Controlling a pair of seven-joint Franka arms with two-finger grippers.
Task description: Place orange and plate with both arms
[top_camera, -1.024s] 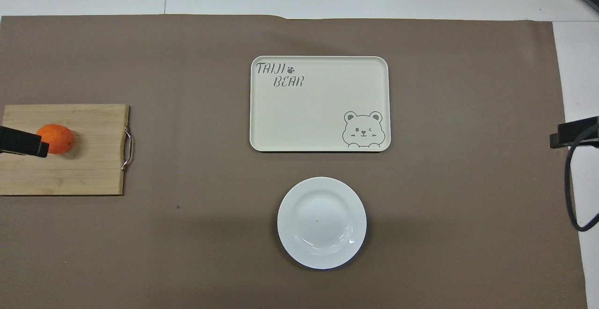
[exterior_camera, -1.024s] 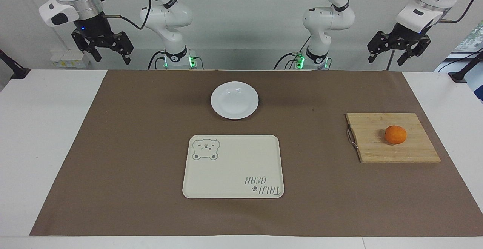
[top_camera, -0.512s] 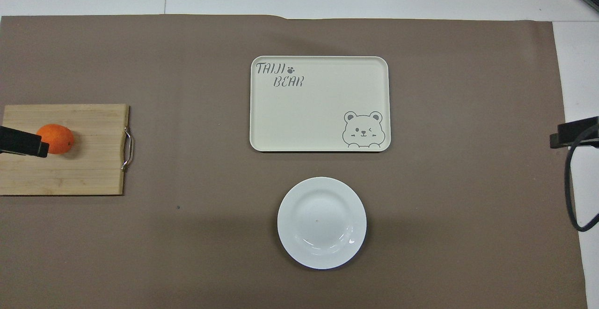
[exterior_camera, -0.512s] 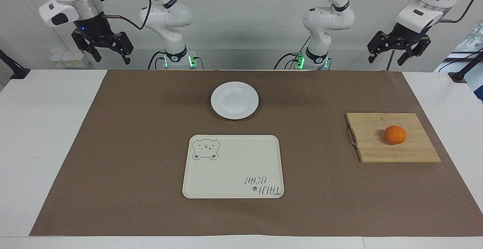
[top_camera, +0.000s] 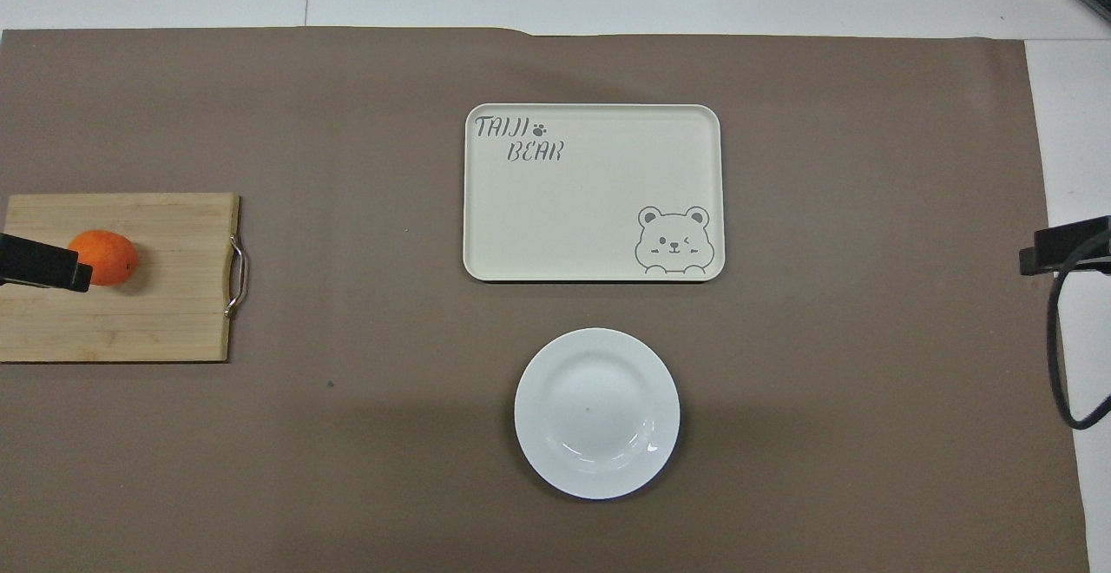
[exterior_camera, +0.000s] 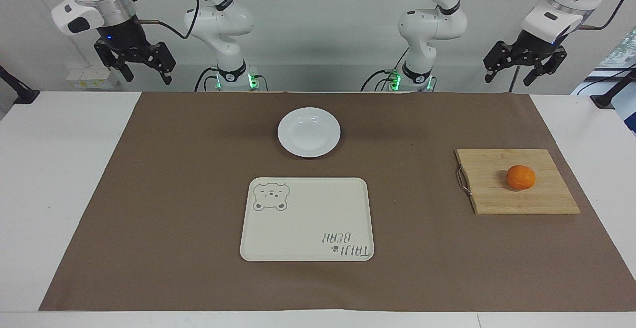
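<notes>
Orange point(exterior_camera: 520, 177) is seen resting on a wooden board point(exterior_camera: 497, 196) near the left arm's end of the desk point(exterior_camera: 59, 179), untouched. Plate point(exterior_camera: 309, 132) is seen lying flat on the brown mat point(exterior_camera: 174, 194) at mid-desk, close to the robots' edge, with a cream bear-print tray point(exterior_camera: 307, 218) just beside it, farther from the robots; the two are apart. Left tool point(exterior_camera: 512, 72) is held raised over the middle of the desk's side, at the left arm's end, fingers spread, nothing between them. Right tool point(exterior_camera: 145, 71) is held raised over the middle of the side at the right arm's end, fingers likewise spread and empty.
</notes>
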